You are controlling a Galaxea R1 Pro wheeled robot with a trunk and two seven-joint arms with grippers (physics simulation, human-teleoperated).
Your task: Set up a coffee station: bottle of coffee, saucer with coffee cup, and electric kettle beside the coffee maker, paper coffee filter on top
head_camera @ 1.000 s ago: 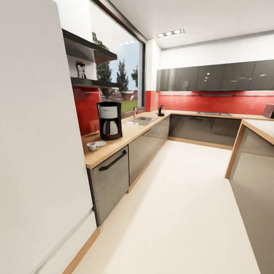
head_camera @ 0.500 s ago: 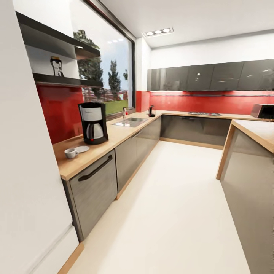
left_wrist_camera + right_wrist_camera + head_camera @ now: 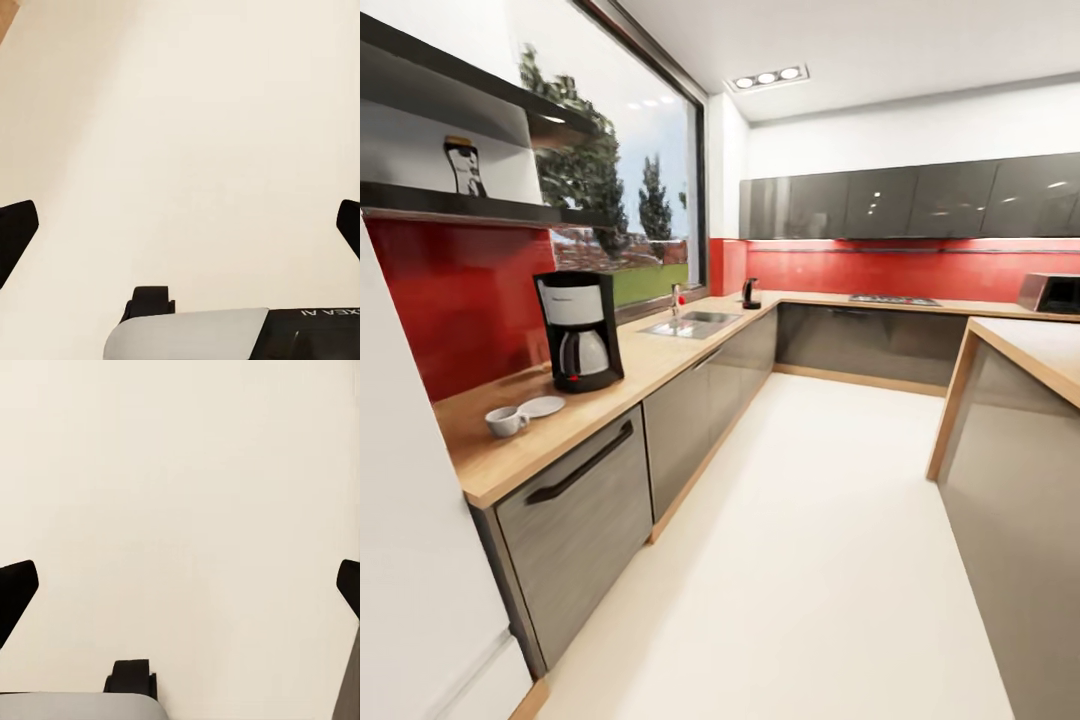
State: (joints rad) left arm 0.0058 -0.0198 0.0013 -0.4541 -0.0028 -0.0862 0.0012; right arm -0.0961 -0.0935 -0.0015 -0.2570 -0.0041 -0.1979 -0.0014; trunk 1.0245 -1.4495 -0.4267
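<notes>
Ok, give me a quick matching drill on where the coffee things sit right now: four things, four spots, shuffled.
Things:
1. bottle of coffee
2. electric kettle
3. coffee cup
4. coffee maker

Places:
A. on the countertop, between the saucer and the sink
B. far corner of the countertop, beyond the sink
C. up on the kitchen shelf
D. on the countertop beside the saucer, not on it

Pairs: 1-C, 2-B, 3-D, 4-A

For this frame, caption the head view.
Black drip coffee maker on the light-wood countertop; white cup beside, not on, its saucer.
</notes>
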